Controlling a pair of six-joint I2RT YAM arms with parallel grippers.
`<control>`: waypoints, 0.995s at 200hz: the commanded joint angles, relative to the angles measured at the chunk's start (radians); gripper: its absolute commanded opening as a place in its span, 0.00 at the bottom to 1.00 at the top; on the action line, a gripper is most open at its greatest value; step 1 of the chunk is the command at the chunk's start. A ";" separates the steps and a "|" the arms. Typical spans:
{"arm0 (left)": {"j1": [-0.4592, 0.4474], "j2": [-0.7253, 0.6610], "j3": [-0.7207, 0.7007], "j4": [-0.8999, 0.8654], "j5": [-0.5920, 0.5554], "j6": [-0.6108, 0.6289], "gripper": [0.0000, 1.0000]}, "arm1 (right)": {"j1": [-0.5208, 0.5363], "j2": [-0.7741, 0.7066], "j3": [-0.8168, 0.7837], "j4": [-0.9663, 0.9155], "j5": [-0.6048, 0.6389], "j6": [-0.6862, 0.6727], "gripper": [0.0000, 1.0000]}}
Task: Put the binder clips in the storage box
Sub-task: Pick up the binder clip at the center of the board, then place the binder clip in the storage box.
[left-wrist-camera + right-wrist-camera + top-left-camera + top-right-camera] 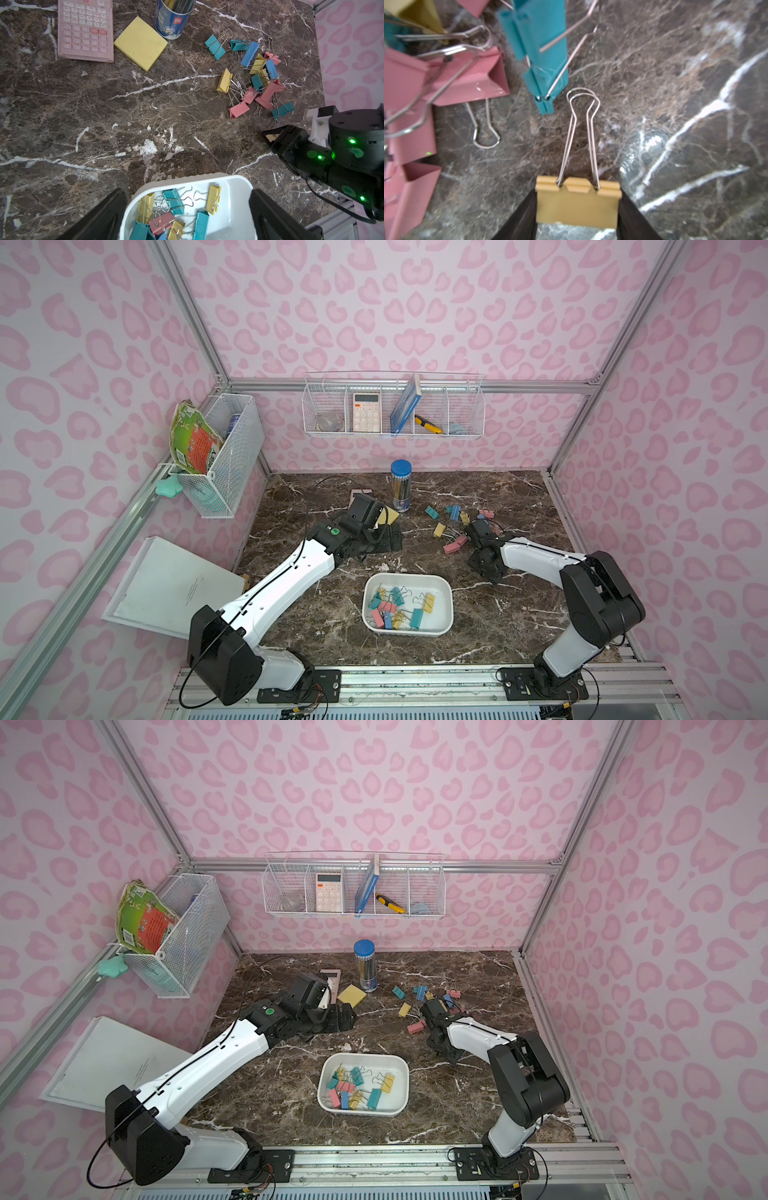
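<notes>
The storage box (407, 577), a shallow white tray, sits front centre on the marble table and holds several binder clips (395, 608); it shows in both top views (365, 1055). More binder clips (257, 81) lie loose in a pile at the back right (453, 526). My right gripper (578, 204) is low at the near edge of that pile, closing on a yellow binder clip (577, 207) whose wire handles point away. My left gripper (187, 192) hangs open and empty left of the pile (390, 537). The box rim (187, 178) shows between its fingers.
A pink calculator (85, 29), a yellow sticky-note pad (141, 42) and a blue-lidded pencil tube (401, 485) stand at the back of the table. White wire baskets hang on the back wall (392, 406) and left wall (224, 452). A white board (166, 585) leans at the left.
</notes>
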 commanded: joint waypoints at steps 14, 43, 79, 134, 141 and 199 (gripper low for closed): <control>0.000 -0.017 -0.005 -0.007 -0.022 0.010 0.97 | 0.003 -0.155 -0.050 0.010 0.015 -0.025 0.47; 0.000 -0.020 -0.001 -0.012 -0.055 0.013 0.97 | 0.028 -0.359 -0.091 0.010 0.029 -0.049 0.43; 0.013 -0.040 -0.009 -0.003 -0.111 -0.013 0.97 | 0.257 -0.577 -0.184 0.252 -0.137 -0.266 0.46; 0.063 -0.117 -0.088 0.064 -0.117 -0.071 0.97 | 0.641 -0.422 -0.183 0.408 -0.249 -0.420 0.45; 0.063 -0.122 -0.090 0.063 -0.119 -0.073 0.97 | 0.674 -0.374 -0.150 0.391 -0.230 -0.450 0.44; 0.064 -0.150 -0.111 0.040 -0.112 -0.101 0.96 | 0.714 -0.109 -0.033 0.301 -0.197 -0.511 0.47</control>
